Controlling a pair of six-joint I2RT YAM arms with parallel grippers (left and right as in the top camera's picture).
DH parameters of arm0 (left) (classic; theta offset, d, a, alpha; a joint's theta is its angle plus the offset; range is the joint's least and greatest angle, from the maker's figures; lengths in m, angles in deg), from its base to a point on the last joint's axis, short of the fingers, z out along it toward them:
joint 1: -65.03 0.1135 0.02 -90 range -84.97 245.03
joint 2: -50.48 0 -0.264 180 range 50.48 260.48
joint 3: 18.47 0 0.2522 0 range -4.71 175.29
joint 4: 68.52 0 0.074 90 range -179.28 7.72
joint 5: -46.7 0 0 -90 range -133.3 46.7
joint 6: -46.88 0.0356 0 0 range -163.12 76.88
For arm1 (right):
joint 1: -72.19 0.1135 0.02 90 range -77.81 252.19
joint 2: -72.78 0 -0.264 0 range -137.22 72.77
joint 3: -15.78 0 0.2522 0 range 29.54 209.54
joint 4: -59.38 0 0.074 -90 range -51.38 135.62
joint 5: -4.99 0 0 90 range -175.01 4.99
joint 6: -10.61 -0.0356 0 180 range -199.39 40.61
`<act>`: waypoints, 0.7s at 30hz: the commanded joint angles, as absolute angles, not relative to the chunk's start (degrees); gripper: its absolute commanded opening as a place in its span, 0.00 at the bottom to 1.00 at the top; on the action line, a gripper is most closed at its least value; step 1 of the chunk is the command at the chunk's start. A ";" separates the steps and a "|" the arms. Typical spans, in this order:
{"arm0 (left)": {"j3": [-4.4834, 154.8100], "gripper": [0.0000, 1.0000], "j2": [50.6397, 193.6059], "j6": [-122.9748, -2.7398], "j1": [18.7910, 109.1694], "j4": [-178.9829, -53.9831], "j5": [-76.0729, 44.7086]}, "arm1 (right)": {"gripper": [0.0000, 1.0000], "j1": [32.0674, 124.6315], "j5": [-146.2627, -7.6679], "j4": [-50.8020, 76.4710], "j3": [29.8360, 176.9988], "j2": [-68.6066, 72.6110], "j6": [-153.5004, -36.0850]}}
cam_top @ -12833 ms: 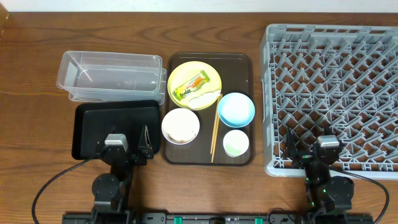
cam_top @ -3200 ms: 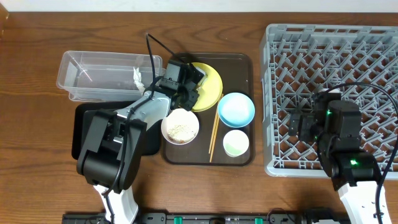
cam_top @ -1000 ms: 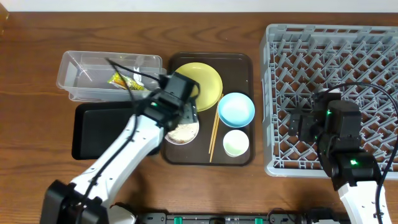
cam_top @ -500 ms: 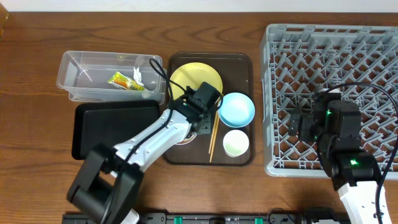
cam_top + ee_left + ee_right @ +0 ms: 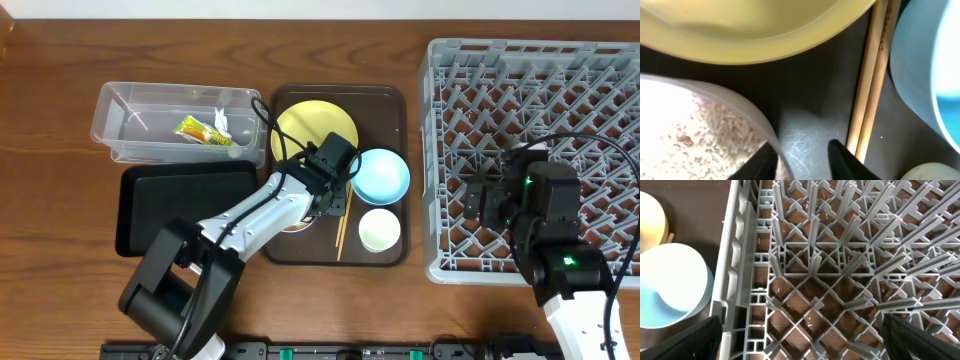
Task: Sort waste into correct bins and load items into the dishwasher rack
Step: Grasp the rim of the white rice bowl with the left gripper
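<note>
Over white bowl (image 5: 742,104) rim, left claw (image 5: 800,157) spread, right claw (image 5: 802,332) spread above rack (image 5: 740,255), wrapper (image 5: 195,129) print illegible

The left end effector (image 5: 801,159), fingers apart, straddles the white bowl's rim, one finger inside the bowl, the other over a narrow bare patch of the brown tray (image 5: 805,95). The white bowl (image 5: 695,125) rim touches one finger, the chopsticks (image 5: 871,85) lie just beside the other, and the yellow plate (image 5: 750,30) closes the far end. Beyond the chopsticks sits the light-blue bowl (image 5: 920,70). Under the spread right end effector (image 5: 805,340), upright pegs crowd the dishwasher rack (image 5: 740,270).
</note>
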State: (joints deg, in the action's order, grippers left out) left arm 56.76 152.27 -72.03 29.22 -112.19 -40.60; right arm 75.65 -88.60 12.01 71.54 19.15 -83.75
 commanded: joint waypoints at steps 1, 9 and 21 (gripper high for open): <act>56.37 0.33 152.73 -72.29 29.04 -112.97 -40.53 | 0.99 75.96 -88.60 11.95 72.72 19.13 -84.52; 56.37 0.06 152.71 -72.31 29.04 -114.31 -40.53 | 0.99 75.96 -88.63 11.97 72.70 19.13 -84.52; 58.07 0.06 148.32 -72.22 29.06 -118.31 -40.99 | 0.99 75.96 -88.63 11.97 72.70 19.13 -84.52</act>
State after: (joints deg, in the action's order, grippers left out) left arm 57.02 150.42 -71.74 28.95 -117.63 -42.13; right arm 75.65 -88.63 12.01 71.54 19.15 -83.75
